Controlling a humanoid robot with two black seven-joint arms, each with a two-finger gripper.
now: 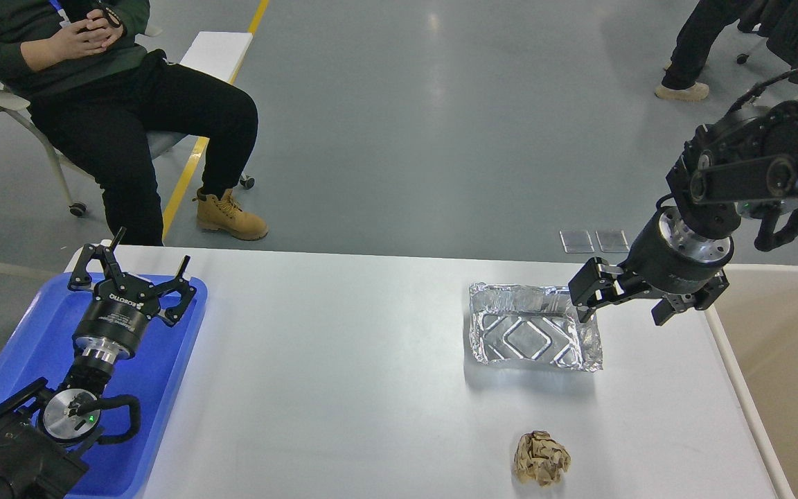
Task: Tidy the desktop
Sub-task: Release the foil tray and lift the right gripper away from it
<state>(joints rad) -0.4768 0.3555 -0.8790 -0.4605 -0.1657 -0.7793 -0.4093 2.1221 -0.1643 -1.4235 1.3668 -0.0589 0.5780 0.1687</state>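
Observation:
The white desktop [343,360] fills the middle of the view. An empty silver foil tray [530,336] sits on its right half, and a crumpled brown paper ball [542,457] lies near the front edge. My right gripper [622,317] is open at the foil tray's far right corner. One finger [582,294] is over the tray's rim and the other is outside it; I cannot tell whether it touches. My left gripper [153,253] is open and holds nothing, above the far end of a blue tray [163,388].
The blue tray lies on the desktop's left edge. A beige bin [787,374] stands just past the right edge. A seated person [129,104] and a chair are beyond the far left corner, and another person's legs [690,48] are at far right.

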